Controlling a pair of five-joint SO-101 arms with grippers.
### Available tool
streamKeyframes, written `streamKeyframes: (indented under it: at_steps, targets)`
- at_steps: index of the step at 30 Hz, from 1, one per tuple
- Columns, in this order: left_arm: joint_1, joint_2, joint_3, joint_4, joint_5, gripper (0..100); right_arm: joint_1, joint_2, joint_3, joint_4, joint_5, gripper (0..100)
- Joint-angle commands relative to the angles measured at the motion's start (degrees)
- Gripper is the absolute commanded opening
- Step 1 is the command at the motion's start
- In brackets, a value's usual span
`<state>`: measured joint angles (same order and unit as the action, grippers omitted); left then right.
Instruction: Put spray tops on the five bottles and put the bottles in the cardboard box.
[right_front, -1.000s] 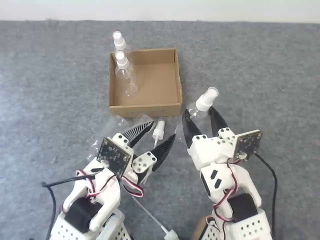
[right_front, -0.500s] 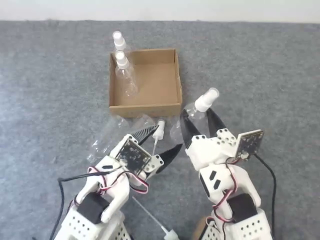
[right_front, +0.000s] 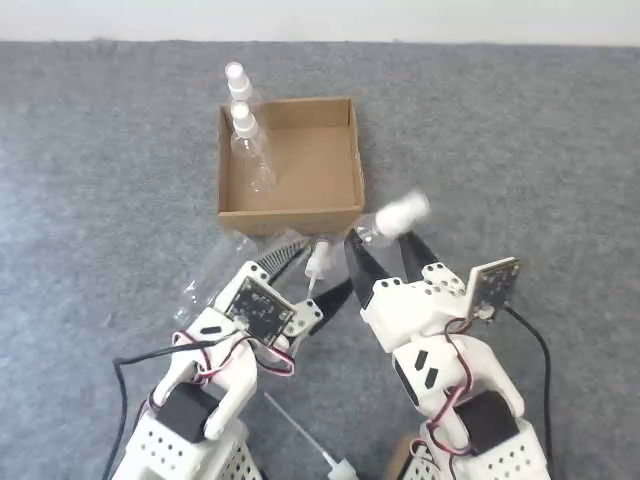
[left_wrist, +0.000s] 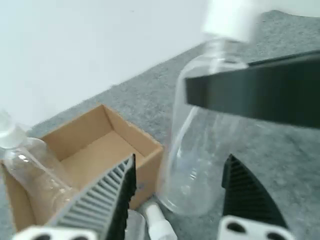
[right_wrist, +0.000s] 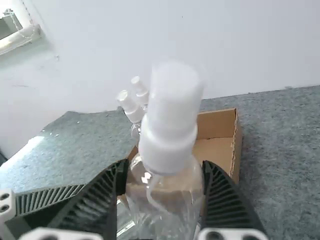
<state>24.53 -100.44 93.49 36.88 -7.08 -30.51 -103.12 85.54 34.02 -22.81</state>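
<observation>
Since half a second ago, the right arm has swung toward its partner and tipped its load. The capped bottle (right_front: 372, 230) now leans toward the near wall of the cardboard box (right_front: 290, 218), while the left arm has barely shifted. We see the right gripper (right_wrist: 165, 170) closed on that bottle's clear body, one jaw on either side, with the white top sticking out above them. The left gripper (right_front: 326, 264) stands wide open and holds nothing. A loose spray top (right_front: 318, 258) lies on the grey mat (right_front: 520, 130) between its jaws, just in front of the box. By our count the job is partly done. A second bottle (right_front: 252, 155), top fitted, lies inside the box along the wall on the left arm's side. A third bottle (right_front: 237, 80), also topped, sits at the box's far corner, though we cannot tell whether it is inside or just beyond the rim. The held one looks ready to go in. What we judge is left concerns the bare bottles (right_front: 212, 265) lying on the mat beside the left arm, whose number we cannot make out. They need tops, and another spray top (right_front: 340, 466) waits near the arms' bases. They must then be boxed.
</observation>
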Motion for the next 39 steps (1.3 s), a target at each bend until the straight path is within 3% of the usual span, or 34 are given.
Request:
streamKeyframes:
  at_steps: [1,8,13,17,31,39]
  targets:
    - [-2.37,-0.62,-0.04,-4.22,-0.44,26,-0.92,-0.92,-6.68,4.62,-2.64,7.6]
    - [-2.29,-0.79,-0.4,-3.52,-0.09,26,-0.84,-0.92,-5.98,4.35,-2.64,7.6]
    - [-2.02,-0.79,-5.05,3.43,0.09,26,-0.4,-0.92,-5.89,4.35,-2.55,7.6]
    - [-3.78,-0.79,-8.75,5.98,4.84,26,-0.4,-0.92,-5.8,4.35,-1.05,7.6]
    - [-32.62,-0.79,-16.66,6.51,21.19,22,-0.31,-0.92,-4.84,4.88,1.14,7.6]
    - [-45.54,-0.79,-16.4,13.98,22.24,11,-0.31,-0.84,-3.43,4.88,4.13,7.6]
